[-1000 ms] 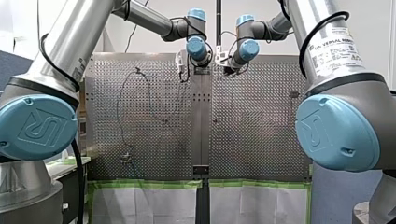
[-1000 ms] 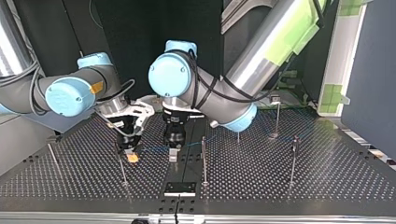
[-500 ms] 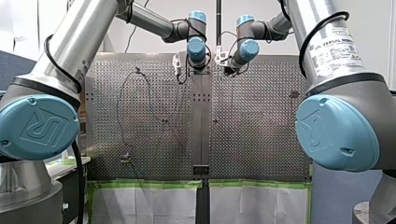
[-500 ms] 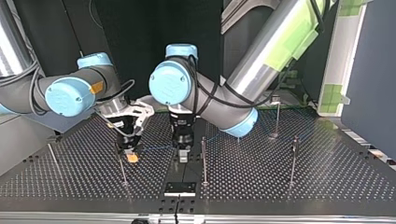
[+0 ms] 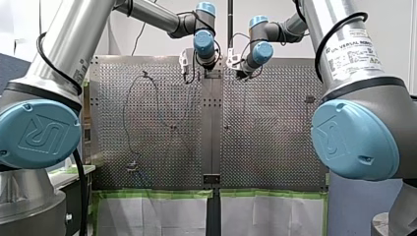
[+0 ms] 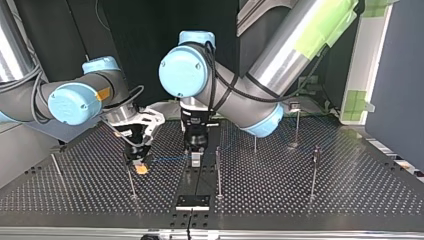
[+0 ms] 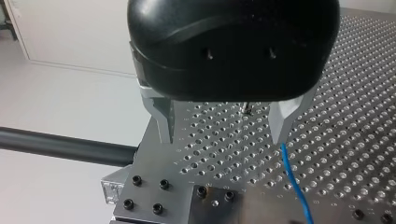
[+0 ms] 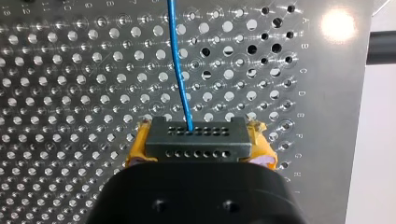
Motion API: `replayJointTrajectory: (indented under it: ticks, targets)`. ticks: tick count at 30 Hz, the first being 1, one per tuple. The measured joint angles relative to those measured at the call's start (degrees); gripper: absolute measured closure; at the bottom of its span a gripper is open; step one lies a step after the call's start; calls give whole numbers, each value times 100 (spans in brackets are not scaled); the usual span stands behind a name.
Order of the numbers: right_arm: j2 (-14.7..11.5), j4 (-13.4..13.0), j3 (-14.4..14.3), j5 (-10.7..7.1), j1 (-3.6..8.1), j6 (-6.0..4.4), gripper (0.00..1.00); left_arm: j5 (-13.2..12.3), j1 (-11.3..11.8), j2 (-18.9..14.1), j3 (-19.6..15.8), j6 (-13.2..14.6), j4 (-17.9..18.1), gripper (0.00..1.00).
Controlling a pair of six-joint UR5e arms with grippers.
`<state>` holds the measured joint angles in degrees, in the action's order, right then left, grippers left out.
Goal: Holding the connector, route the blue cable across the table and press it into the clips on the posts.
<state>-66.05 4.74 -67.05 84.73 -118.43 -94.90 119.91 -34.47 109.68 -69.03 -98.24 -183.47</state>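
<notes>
- Item, nearest in the top view: three thin posts (image 6: 218, 172) stood upright in a row on the perforated table (image 6: 350, 192). Whether any clip on them held cable could not be told.
- Item: connector (image 8: 196, 137), dark with rows of pin holes. It was clamped between the yellow pads of my right gripper (image 8: 198, 144) and held just above the table, beside the post at the top view's left.
- Item: blue cable (image 8: 180, 70). It ran from the connector's face straight ahead over the holes toward my left gripper (image 7: 223, 135), passing just beside one metal finger (image 7: 281, 123).
- Item: my left gripper, jaws apart and holding nothing. It hung over the centre strip next to the middle post.
- Item, farther back: two more posts (image 6: 296, 125), well apart from both grippers.
- Step, as judged: routing was early, with the connector secured and the cable not yet pressed into a clip near the grippers.
- Next move, as judged: it called for closing the left jaws on the cable, keeping the connector steady, and aligning the strand with the middle post's clip before pressing.
- Containers: none showed.
</notes>
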Motion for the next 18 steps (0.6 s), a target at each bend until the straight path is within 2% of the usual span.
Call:
replayJointTrajectory:
  ticks: [5, 10, 18]
  targets:
    - [0, 0, 1, 0, 6, -3, 100, -32, -30, -59, -236, 33, 195, 0]
    - [0, 0, -2, 0, 3, -3, 100, -175, -74, -60, -467, 90, 412, 0]
    - [5, -4, -1, -4, 0, -5, 100, -367, 27, 11, -763, 101, 802, 0]
